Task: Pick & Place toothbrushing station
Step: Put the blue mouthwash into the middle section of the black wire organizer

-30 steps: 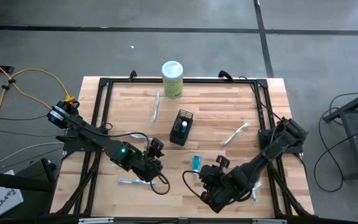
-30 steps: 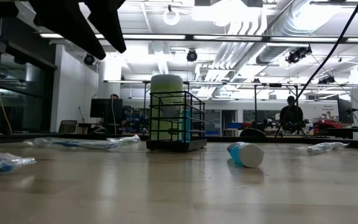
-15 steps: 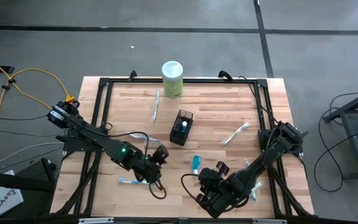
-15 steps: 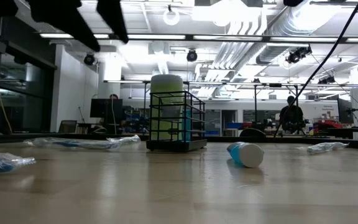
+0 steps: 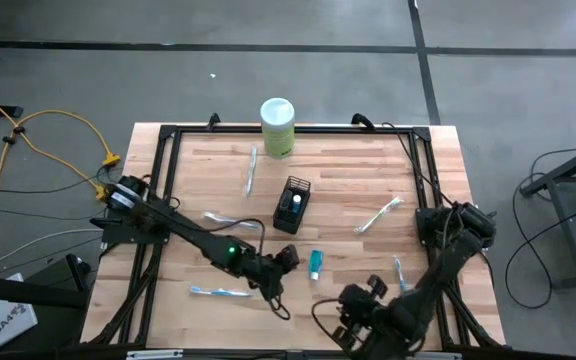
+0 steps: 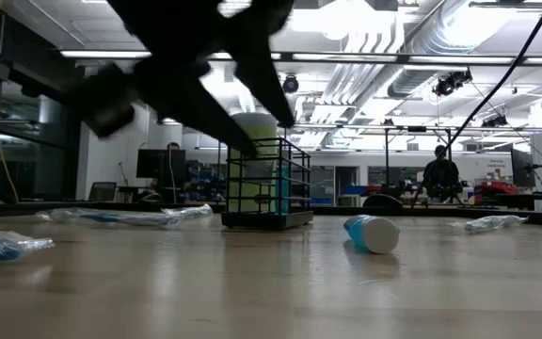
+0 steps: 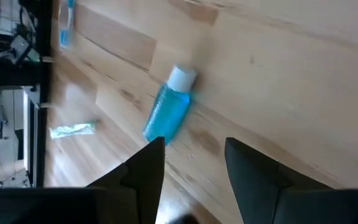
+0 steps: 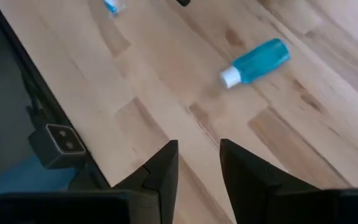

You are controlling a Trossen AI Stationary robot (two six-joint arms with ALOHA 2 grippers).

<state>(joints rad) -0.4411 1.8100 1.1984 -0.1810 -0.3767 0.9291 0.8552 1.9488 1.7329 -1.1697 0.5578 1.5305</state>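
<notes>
Wooden butcher-block counter (image 5: pixel 348 190) inside its black frame carries everything, with a workshop of lights and benches beyond. Over the last second the left tool (image 5: pixel 286 257) has swung across from the left side toward the middle and now hangs just beside the small teal white-capped tube (image 5: pixel 315 264) lying on its side; its fingers stand apart, nothing between them. Meanwhile the right tool (image 5: pixel 373 290) has drawn back toward the near edge, fingers a little apart and empty. I take that to mean the left arm is taking this tube.

At mid-counter stands the small black wire-mesh box-shaped holder (image 5: pixel 292 204), upright, with what looks like one teal tube already inside. Thin white-and-blue toothbrushes (image 5: pixel 250 172) lie scattered around it, none in the holder. Far behind stands a pale green cylindrical canister with a white lid (image 5: pixel 277 126), shut.
</notes>
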